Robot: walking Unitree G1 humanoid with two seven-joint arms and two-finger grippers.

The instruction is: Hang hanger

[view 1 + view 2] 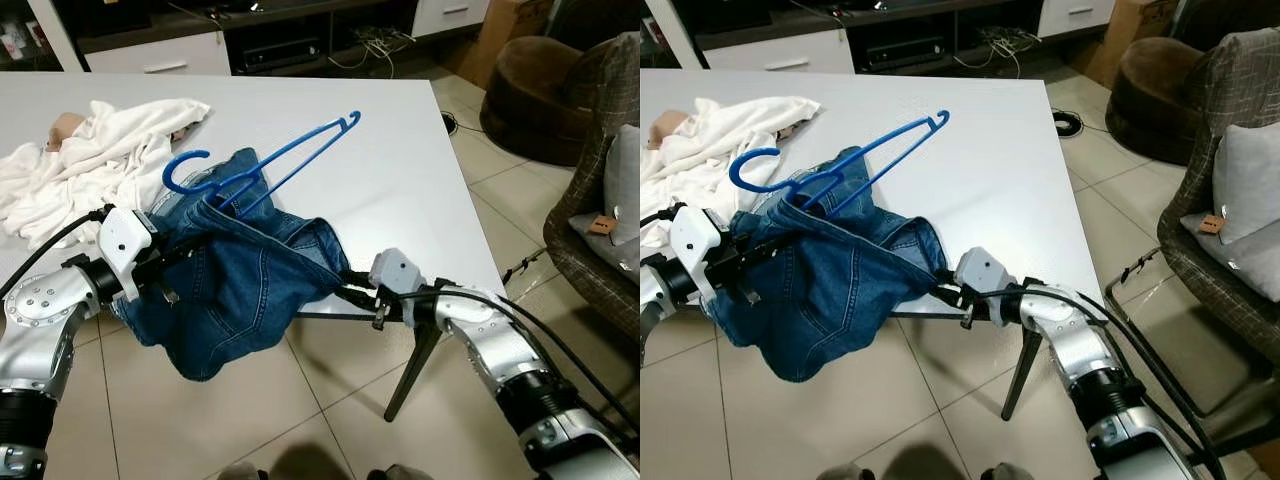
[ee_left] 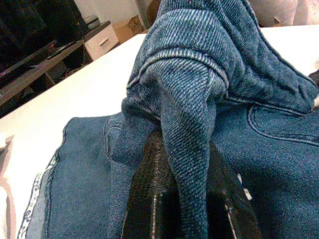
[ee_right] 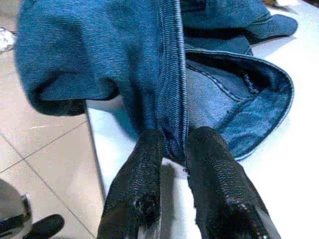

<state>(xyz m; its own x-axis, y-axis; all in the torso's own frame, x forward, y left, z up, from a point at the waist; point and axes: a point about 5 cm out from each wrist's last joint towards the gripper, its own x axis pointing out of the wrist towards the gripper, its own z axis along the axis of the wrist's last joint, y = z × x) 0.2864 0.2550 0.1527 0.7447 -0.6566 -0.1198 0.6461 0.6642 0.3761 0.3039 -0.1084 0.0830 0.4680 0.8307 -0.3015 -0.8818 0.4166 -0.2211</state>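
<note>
Fingers, left: we see the left gripper pinching a fold of the denim jeans between its two black fingers, closed on the cloth at the garment's left side.
Fingers, right: we see the right gripper clamped on a seamed edge of the jeans, its fingers pressed to either side of the denim at the garment's right end.
Jeans: we see them stretched between the two grippers at the near edge of the white tabletop, part lying on it, part sagging over the edge toward the tiled floor.
Hanger: we see the blue hanger with its lower part tucked into the waistband of the jeans; its hook curls to the left and one long arm slants up and away to the right, above the tabletop.
White cloth: we see a crumpled white garment on the far left of the tabletop, just beside the hanger's hook.
Surroundings: we see a brown pouf at far right, a woven armchair with a grey cushion at right, and a low cabinet beyond the tabletop.
</note>
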